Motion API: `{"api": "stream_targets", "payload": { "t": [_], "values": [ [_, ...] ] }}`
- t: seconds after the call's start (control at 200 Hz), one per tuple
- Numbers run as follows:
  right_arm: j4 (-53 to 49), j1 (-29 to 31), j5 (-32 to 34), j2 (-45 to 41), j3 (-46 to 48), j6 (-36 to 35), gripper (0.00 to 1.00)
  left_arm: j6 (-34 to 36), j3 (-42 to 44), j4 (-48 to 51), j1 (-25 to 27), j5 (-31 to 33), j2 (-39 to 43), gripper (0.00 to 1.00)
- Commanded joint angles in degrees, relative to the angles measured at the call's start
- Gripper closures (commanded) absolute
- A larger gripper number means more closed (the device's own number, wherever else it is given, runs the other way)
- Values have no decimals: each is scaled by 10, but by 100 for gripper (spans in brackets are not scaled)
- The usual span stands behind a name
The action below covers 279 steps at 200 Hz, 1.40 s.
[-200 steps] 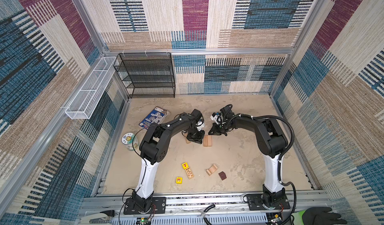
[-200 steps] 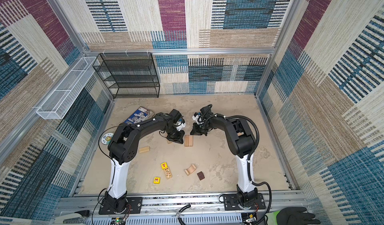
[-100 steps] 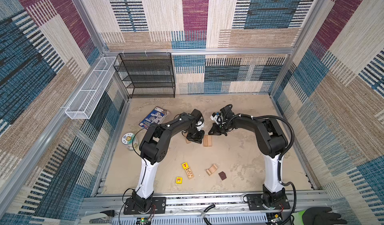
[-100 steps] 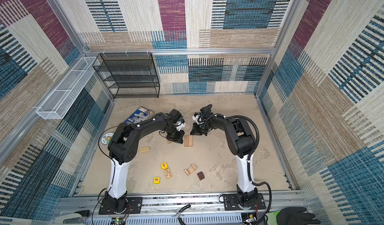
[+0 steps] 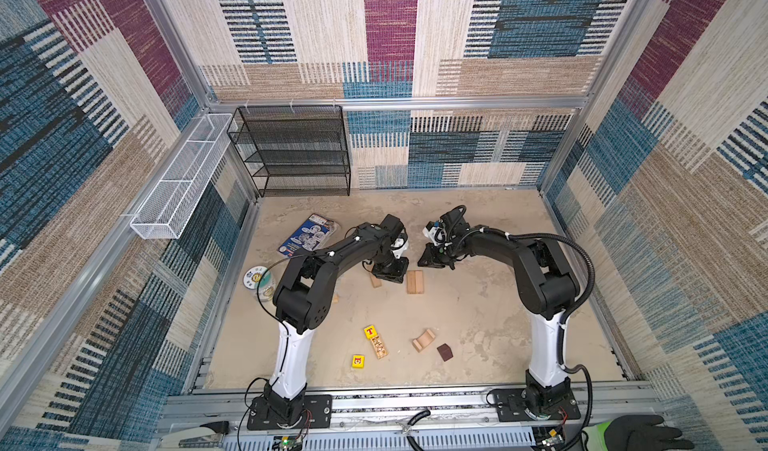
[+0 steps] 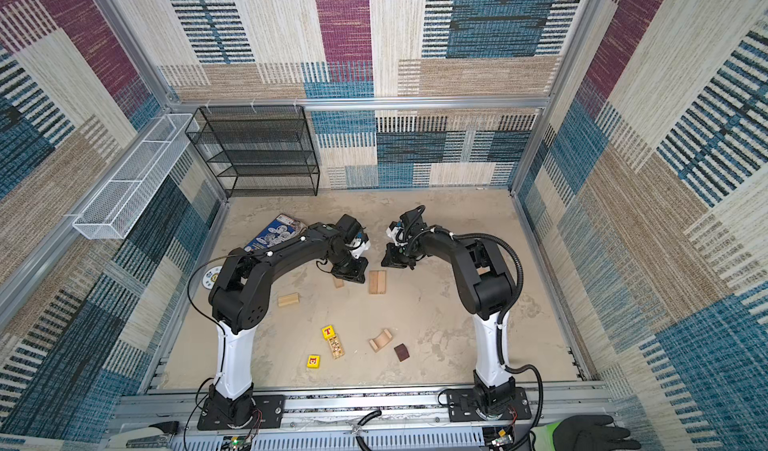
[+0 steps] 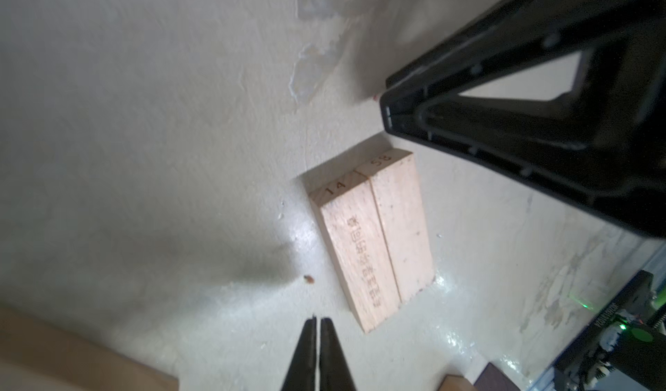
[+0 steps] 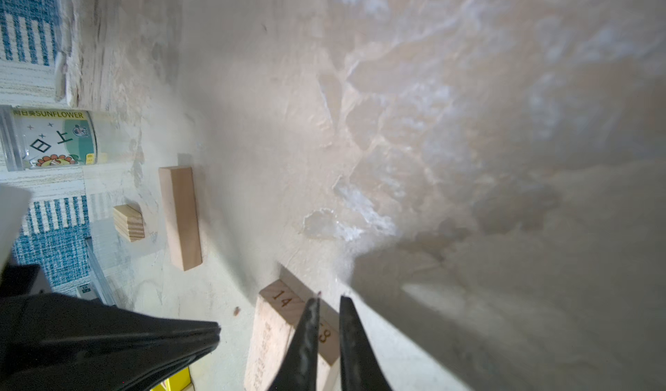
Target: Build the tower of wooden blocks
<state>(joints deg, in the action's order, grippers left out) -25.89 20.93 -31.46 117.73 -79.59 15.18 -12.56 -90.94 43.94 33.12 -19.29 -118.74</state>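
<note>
Here the left jaws are pressed together on nothing, low just beside a pair of bars that lie flat, touching side by side, mid-surface, while the right jaws stand slightly parted and empty near that pair's far end. A third bar pokes out beside the left jaws. Well apart, toward the near edge, lie a T cube just beside a printed bar, another yellow cube, an arch and a brown cube.
</note>
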Motion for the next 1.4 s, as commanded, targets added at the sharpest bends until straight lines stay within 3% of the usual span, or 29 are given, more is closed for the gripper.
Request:
{"api": "stream_targets", "payload": {
  "t": [0.0, 0.245, 0.551, 0.686, 0.816, 0.957, 1.052, 1.392],
  "values": [
    [1, 0, 28, -16, -10, 10, 76, 29, -1, 5, 0, 44, 27, 90],
    [16, 0, 63, -45, -19, 20, 67, 59, 8, 6, -1, 128, 87, 90],
    [55, 7, 107, -108, 8, 10, 53, 43, 23, 25, -15, 295, 157, 84],
    [57, 8, 111, -116, 5, 0, 52, -4, 76, 38, -23, 359, 221, 62],
    [81, 9, 98, -124, 23, 2, 52, -59, 149, 40, -30, 356, 290, 36],
    [99, 18, 96, -149, 59, -1, 52, -94, 213, 55, -38, 334, 351, 24],
    [104, 25, 103, -174, 92, -7, 51, -109, 244, 76, -50, 321, 378, 0],
    [160, 36, 73, -241, 191, 17, 50, -120, 328, 50, -150, 201, 378, 1]
  ]
}}
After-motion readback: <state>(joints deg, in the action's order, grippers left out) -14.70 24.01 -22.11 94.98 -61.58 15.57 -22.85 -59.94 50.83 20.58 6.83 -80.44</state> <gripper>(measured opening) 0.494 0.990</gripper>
